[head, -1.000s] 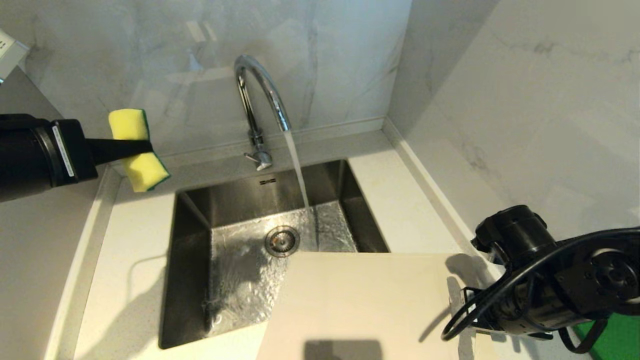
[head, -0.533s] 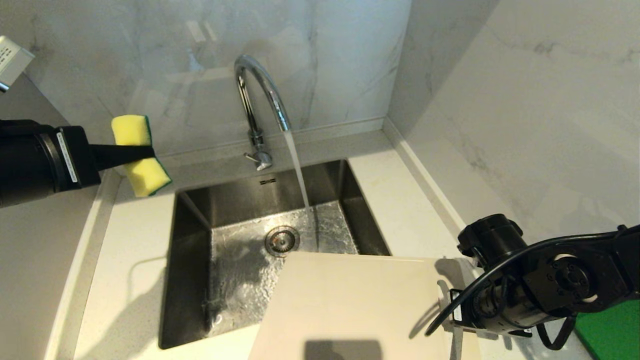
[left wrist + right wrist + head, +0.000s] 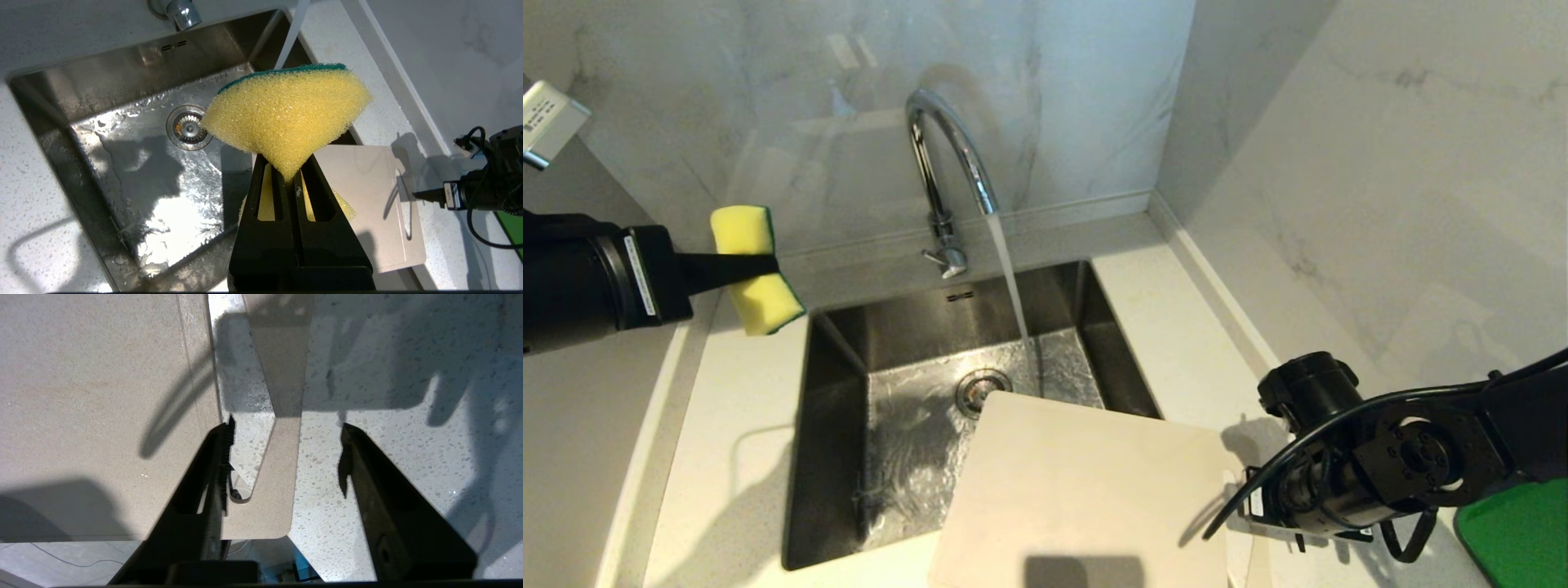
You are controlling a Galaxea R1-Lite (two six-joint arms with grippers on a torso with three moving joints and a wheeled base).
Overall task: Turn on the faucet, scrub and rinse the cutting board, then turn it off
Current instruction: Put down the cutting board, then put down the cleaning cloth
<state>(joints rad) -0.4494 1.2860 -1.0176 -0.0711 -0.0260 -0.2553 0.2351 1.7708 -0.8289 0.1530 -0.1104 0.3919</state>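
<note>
The chrome faucet is running, and its stream falls into the sink. The cream cutting board lies flat on the counter at the front right, its far corner jutting over the basin near the drain. My right gripper is open astride the board's handle strip, one finger in the slot and the other outside the edge. At the far left, my left gripper is shut on a yellow-and-green sponge, held above the counter beside the sink. The left wrist view shows the sponge squeezed.
Marble walls close in behind the sink and along the right. The speckled white counter surrounds the basin. A green object shows at the bottom right, below my right arm. A small white box sits at the upper left.
My right gripper has opened and let go of the cutting board, which dropped flat and swung towards the drain. The right arm moved left. The left arm sank slightly with the sponge.
</note>
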